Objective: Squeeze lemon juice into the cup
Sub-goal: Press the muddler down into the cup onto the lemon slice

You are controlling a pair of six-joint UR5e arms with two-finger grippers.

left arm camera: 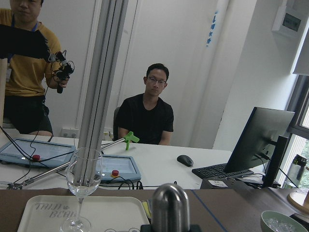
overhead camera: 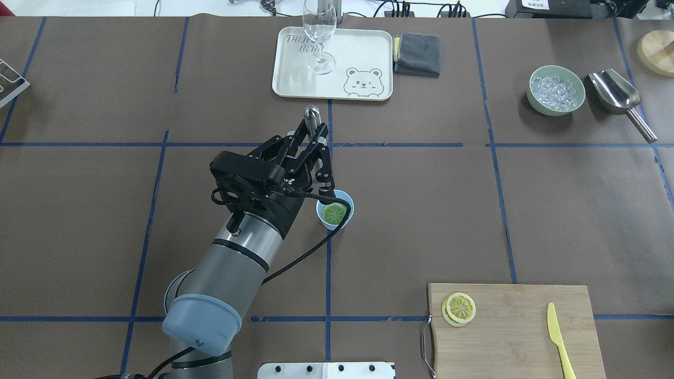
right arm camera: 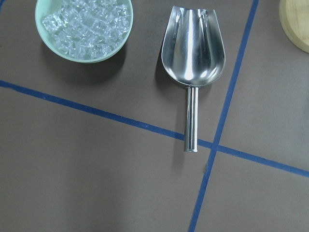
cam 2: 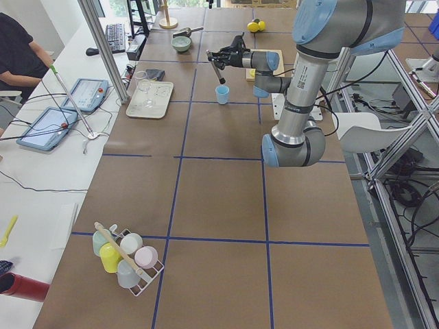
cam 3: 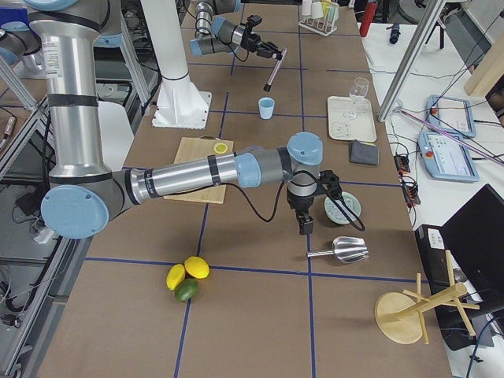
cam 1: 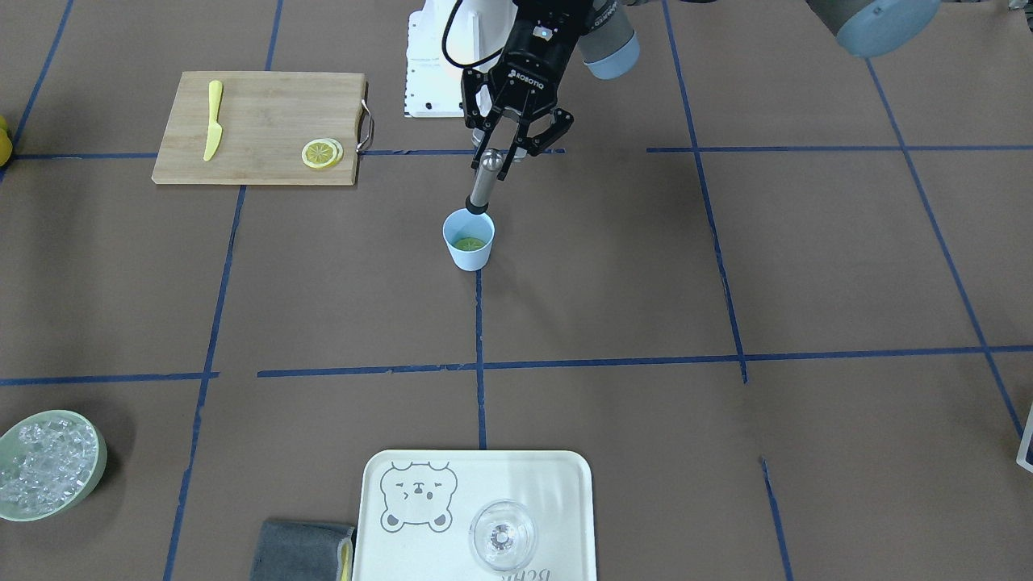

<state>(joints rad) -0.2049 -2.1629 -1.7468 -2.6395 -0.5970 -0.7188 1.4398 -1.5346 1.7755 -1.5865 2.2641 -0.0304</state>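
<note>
The left gripper (cam 1: 506, 153) is clamped on a steel muddler (cam 1: 483, 187), its fingers closed round the upper part of the shaft so that the rounded metal top stands out beyond them. The muddler is tilted, black tip down. In the side views that tip hangs above the mouth of the cup (cam 1: 469, 257), clear of the rim and of what lies inside.

The pale-blue cup stands upright on the brown table cover, on one of the blue tape lines. The lemon slice (cam 1: 469, 243) lies flat on the bottom of the cup, cut face up, and looks greenish-yellow against the blue inside.

Well off to the robot's right is a wooden cutting board (cam 1: 258, 121). Two more lemon slices (cam 1: 322, 153) overlap near its handle end, and a yellow plastic knife (cam 1: 213, 119) lies at the other end.

The right gripper (cam 3: 304, 223) hangs well above the table near a pale-green bowl of ice (right arm camera: 89, 60) and a steel scoop (right arm camera: 193, 48), which lie just beside each other. Its fingers are wide open.

At the table's far edge, a cream tray (cam 1: 516, 476) with a bear drawing carries a clear wine glass (cam 1: 502, 535), with a folded grey cloth (cam 1: 299, 553) next to the tray
</note>
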